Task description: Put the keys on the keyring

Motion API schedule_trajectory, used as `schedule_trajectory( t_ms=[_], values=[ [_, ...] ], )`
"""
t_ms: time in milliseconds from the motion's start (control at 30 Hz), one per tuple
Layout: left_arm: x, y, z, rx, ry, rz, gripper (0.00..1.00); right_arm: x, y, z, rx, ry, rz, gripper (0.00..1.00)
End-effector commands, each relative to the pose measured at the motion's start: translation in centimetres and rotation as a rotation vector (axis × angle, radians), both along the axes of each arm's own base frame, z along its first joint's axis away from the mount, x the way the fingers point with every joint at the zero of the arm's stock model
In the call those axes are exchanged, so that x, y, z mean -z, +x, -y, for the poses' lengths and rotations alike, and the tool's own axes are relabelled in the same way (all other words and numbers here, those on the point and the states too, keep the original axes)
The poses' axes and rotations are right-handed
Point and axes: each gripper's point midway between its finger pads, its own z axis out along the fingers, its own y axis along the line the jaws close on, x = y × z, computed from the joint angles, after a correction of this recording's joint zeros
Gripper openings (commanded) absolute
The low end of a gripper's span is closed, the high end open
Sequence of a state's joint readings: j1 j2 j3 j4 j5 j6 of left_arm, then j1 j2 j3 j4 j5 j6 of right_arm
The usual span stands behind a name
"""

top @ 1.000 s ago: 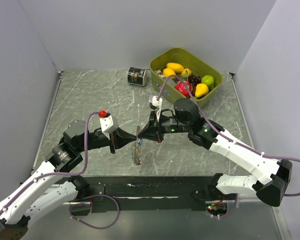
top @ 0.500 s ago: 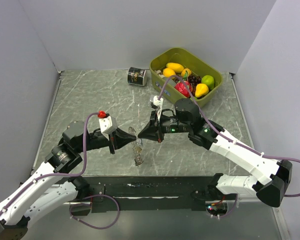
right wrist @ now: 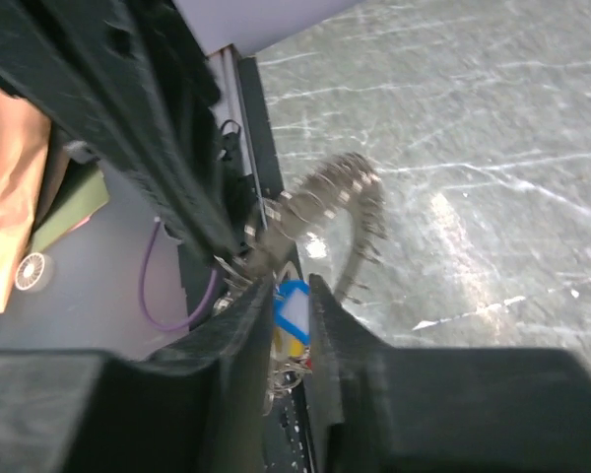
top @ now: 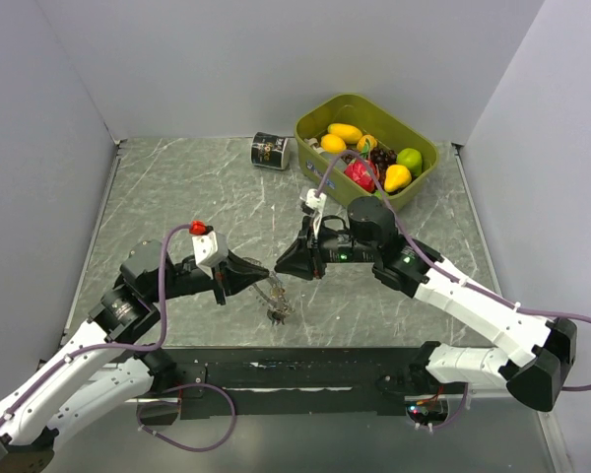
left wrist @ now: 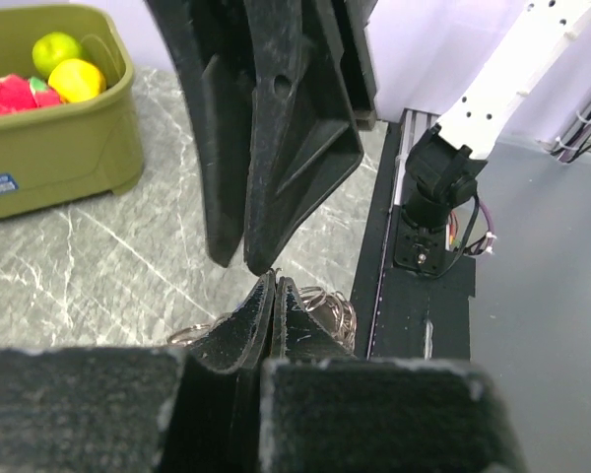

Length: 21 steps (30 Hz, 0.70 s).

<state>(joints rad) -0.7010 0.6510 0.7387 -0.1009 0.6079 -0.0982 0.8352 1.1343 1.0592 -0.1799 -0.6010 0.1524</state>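
Left gripper (left wrist: 274,286) clamps keyring (right wrist: 325,192) | right gripper (right wrist: 289,286) opens, holding nothing | grey marbled table (top: 177,187), pale walls (top: 276,59)

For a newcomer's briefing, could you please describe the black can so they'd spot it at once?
Find the olive-green bin of fruit at the far right of the table. Just left of it, the can lies on its side. It alone is black and cylindrical, with pale printing.

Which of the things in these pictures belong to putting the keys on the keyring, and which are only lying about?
For the job:
- the keyring, pinched by the left gripper
- the keys, a blue-tagged one among them, hanging from the left gripper

Lying about:
- the black can
- the green bin with toy fruit
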Motion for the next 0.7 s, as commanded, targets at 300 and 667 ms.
schedule_trajectory(
  t_ms=[300,667],
  values=[
    [-3.6,-1.1,0.0,0.043,-0.104,0.105,0.01,-3.5,-0.4,1.9,0.043,0.113,0.121,0.79],
    [-5.1,-2.9,0.2,0.137,-0.171,0.143,0.01,-5.9,-3.8,1.7,-0.146,0.23,0.193,0.95]
  ],
)
